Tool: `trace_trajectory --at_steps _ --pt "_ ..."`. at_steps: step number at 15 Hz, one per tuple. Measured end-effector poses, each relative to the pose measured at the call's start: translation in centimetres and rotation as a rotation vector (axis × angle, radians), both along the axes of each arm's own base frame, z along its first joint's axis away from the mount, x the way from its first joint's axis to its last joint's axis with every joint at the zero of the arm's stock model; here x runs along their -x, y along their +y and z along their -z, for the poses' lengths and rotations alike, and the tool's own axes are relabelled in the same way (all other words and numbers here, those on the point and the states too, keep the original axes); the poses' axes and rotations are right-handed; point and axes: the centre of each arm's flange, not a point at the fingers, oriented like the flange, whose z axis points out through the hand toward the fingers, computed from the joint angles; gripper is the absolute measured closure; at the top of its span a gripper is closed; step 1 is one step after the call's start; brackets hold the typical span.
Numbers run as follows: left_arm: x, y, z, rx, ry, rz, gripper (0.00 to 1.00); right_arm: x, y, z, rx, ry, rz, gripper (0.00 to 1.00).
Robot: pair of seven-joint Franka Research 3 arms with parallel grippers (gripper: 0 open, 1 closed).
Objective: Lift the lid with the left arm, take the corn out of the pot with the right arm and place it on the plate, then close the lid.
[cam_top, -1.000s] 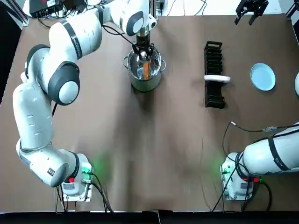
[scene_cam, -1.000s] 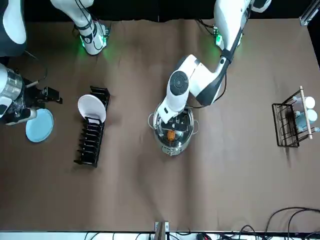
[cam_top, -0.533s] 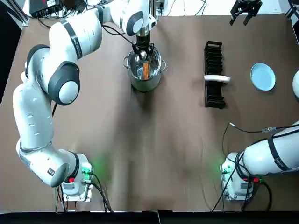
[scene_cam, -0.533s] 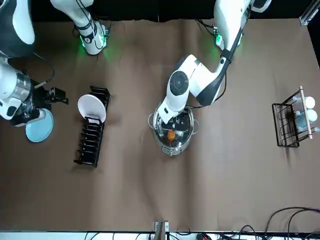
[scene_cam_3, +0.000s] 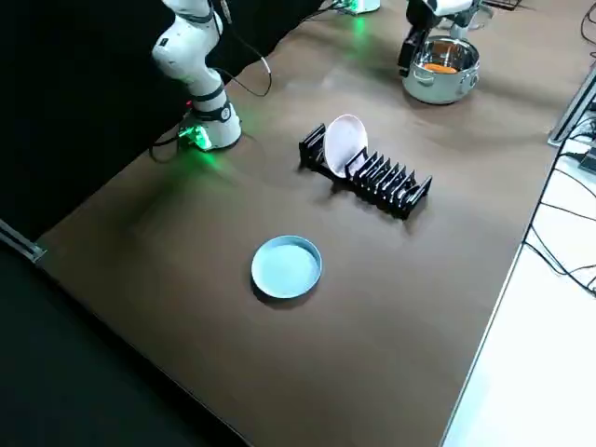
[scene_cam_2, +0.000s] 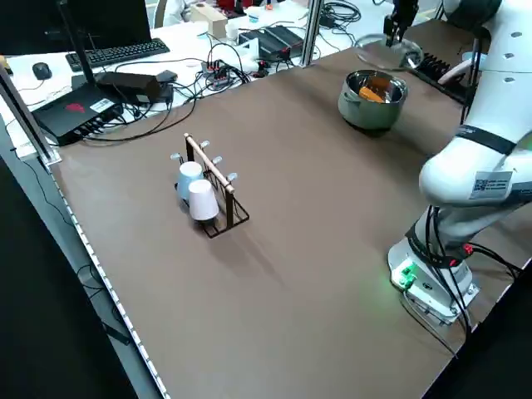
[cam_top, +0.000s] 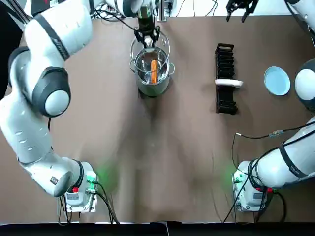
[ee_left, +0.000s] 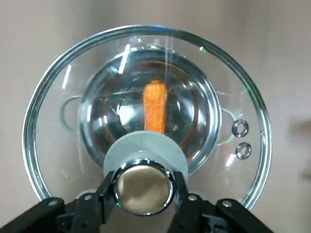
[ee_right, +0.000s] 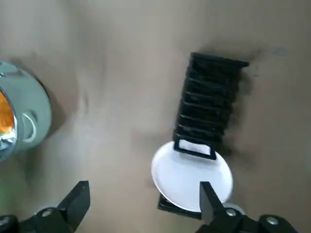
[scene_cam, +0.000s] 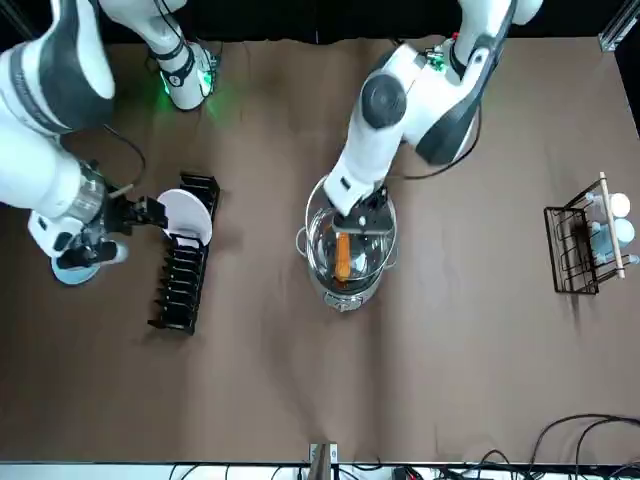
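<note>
My left gripper (cam_top: 147, 35) is shut on the knob (ee_left: 143, 188) of the glass lid (cam_top: 163, 45) and holds the lid above the steel pot (cam_top: 153, 81), shifted toward the table's far edge. Through the glass, the left wrist view shows the orange corn (ee_left: 155, 104) lying inside the pot. The corn (cam_top: 154, 70) also shows through the glass in the top view. My right gripper (cam_top: 240, 7) hangs open and empty in the air near the far edge, between blue plate and dish rack. The blue plate (cam_top: 276, 80) lies flat at the far right.
A black dish rack (cam_top: 225, 78) holding one white plate (cam_top: 229, 83) stands between the pot and the blue plate. A wire cup rack (scene_cam: 583, 240) with cups sits at the robot's left side. Cables run near both arm bases.
The left gripper has raised the lid off the pot and carried it toward the far edge. The right gripper has moved left along the far edge, toward the pot.
</note>
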Motion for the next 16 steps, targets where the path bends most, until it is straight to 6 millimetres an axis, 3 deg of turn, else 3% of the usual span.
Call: trace_trajectory --at_steps 2,5,7,12,16 --pt "-1.5 3.8 -2.1 -0.008 -0.002 -0.053 0.49 -0.1 2.6 0.4 0.004 -0.015 0.028 0.01" --pt "-4.7 11.4 -2.7 -0.045 0.048 -0.095 0.49 -0.1 6.2 0.8 0.002 -0.045 0.069 0.01" --pt "-6.2 15.2 -2.7 -0.051 0.063 -0.100 0.49 -0.3 8.6 1.1 -0.005 -0.075 0.098 0.01" --pt "-8.0 21.2 -0.6 -0.065 0.107 -0.084 0.49 -1.9 15.3 2.8 -0.014 -0.112 0.149 0.02" --pt "-9.1 26.6 1.0 -0.070 0.136 -0.075 0.49 -2.7 22.0 6.0 -0.055 -0.192 0.147 0.02"
